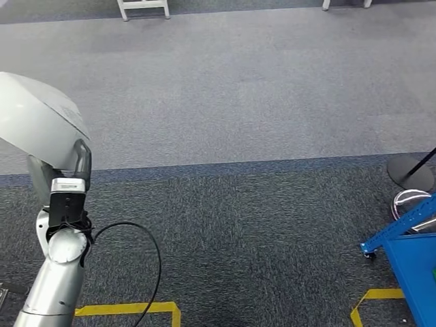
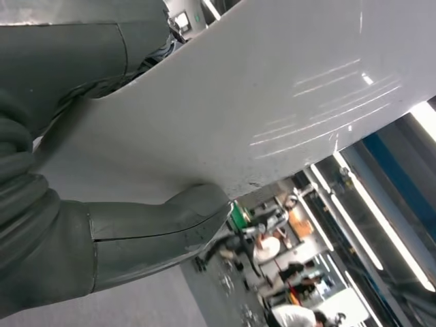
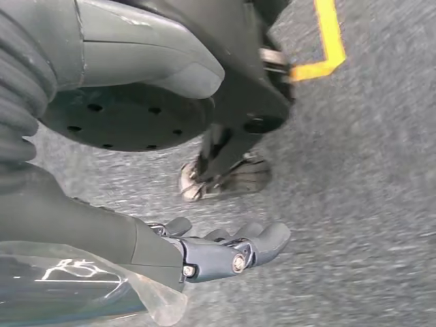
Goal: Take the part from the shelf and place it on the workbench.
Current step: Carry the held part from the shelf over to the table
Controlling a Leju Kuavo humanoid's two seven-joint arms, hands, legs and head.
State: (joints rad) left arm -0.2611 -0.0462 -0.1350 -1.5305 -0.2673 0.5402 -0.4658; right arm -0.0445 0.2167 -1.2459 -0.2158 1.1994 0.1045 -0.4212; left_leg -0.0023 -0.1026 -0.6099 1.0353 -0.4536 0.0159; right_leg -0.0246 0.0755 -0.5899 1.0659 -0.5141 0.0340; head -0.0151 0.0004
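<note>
The part (image 1: 36, 119) is a large pale grey curved panel at the left of the head view, raised above the carpet. My left hand (image 1: 81, 160) holds it from below at the end of my silver arm. In the left wrist view the panel (image 2: 288, 88) crosses the picture. My left hand (image 2: 61, 204) grips its edge there, the thumb (image 2: 159, 221) pressed against its underside. My right hand (image 3: 169, 248) hangs over the grey carpet with its fingers (image 3: 242, 248) stretched out and nothing in it.
A blue shelf frame on wheels (image 1: 411, 262) stands at the right, with a black round stand base (image 1: 409, 170) behind it. Yellow floor tape (image 1: 129, 308) marks corners on the carpet. White table legs (image 1: 144, 7) stand far ahead. People (image 2: 293, 317) are in the distance.
</note>
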